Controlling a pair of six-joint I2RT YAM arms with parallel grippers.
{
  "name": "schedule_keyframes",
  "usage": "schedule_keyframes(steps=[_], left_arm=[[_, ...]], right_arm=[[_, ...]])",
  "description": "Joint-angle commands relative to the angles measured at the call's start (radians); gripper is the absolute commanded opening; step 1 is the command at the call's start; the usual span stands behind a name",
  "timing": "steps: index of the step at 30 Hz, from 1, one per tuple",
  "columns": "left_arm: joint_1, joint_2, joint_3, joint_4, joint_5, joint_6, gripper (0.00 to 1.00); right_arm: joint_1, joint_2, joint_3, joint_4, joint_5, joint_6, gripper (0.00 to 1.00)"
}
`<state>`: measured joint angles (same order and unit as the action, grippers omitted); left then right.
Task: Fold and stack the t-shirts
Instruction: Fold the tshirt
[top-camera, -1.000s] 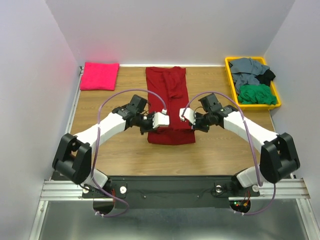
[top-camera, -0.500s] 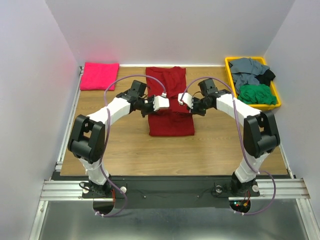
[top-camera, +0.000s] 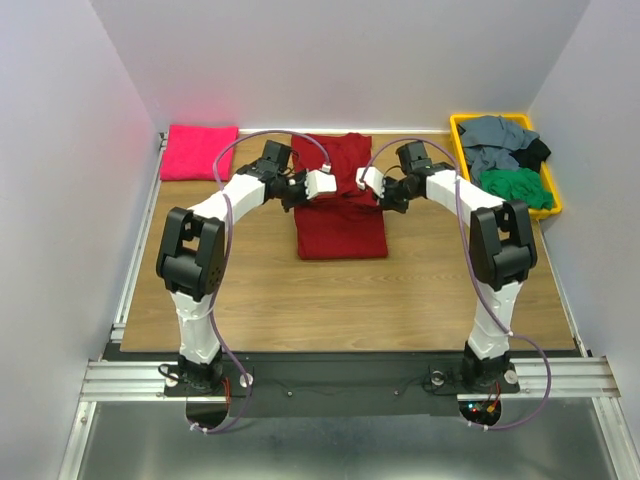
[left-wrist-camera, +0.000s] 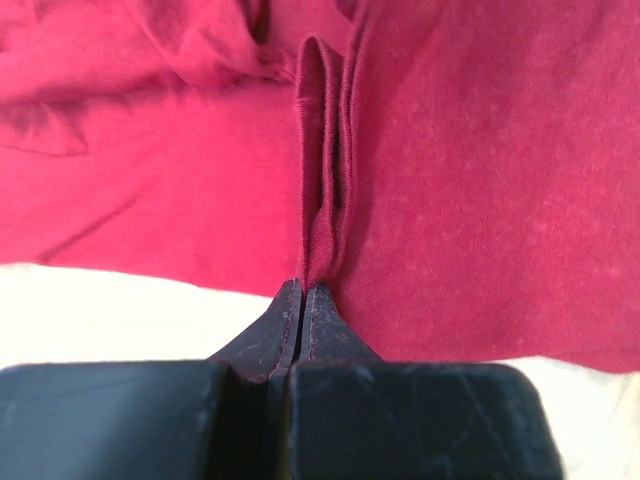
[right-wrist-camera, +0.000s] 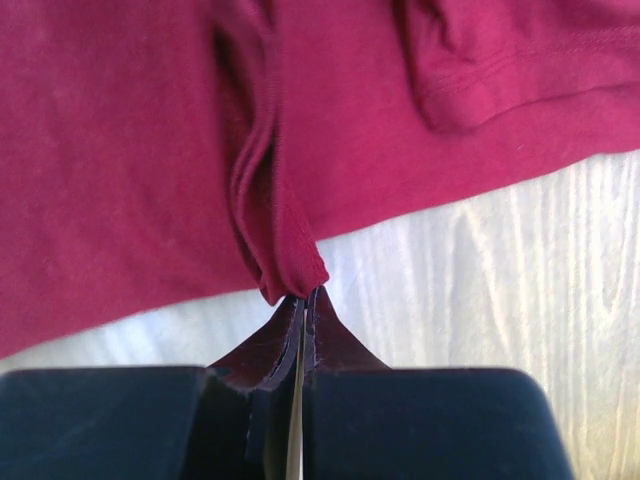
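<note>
Closed on red shirt (top-camera: 340, 228) folds: left end effector (top-camera: 322, 184), right end effector (top-camera: 368, 181). Shirt at bench (top-camera: 250, 290) far edge, centre.

The wooden desk (top-camera: 260, 290) carries a dark crimson t-shirt (top-camera: 340, 232) at its middle, reaching to the far edge. A folded hot-pink t-shirt (top-camera: 198, 152) lies at the far left corner, and a yellow bin (top-camera: 520, 213) sits at the far right.
</note>
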<state>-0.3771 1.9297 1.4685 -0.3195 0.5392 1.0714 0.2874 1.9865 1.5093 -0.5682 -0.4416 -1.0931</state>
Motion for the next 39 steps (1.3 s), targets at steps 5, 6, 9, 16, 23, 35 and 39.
schedule_keyframes(steps=[5, 6, 9, 16, 23, 35, 39], left_arm=[[0.007, 0.043, 0.075, 0.028, -0.034, 0.001, 0.11], [0.006, 0.048, 0.079, 0.034, -0.045, -0.008, 0.18], [0.017, 0.074, 0.104, 0.062, -0.088, -0.067, 0.31], [0.089, 0.009, 0.147, 0.097, -0.059, -0.267, 0.43], [0.104, -0.178, -0.028, 0.013, 0.076, -0.442, 0.43], [0.106, -0.311, -0.457, 0.105, 0.176, -0.916, 0.57], [0.106, -0.288, -0.508, 0.134, 0.196, -0.952, 0.51]], right_arm=[[-0.005, 0.110, 0.182, 0.034, 0.000, 0.076, 0.03], [-0.007, 0.127, 0.193, 0.037, 0.013, 0.087, 0.04], [-0.005, 0.146, 0.218, 0.044, 0.068, 0.133, 0.16], [-0.025, 0.074, 0.198, 0.057, 0.185, 0.267, 0.43], [-0.027, -0.048, 0.184, -0.071, 0.092, 0.504, 0.49], [-0.028, -0.043, -0.003, -0.228, -0.160, 0.780, 0.50], [-0.040, -0.031, -0.055, -0.214, -0.170, 0.823, 0.47]])
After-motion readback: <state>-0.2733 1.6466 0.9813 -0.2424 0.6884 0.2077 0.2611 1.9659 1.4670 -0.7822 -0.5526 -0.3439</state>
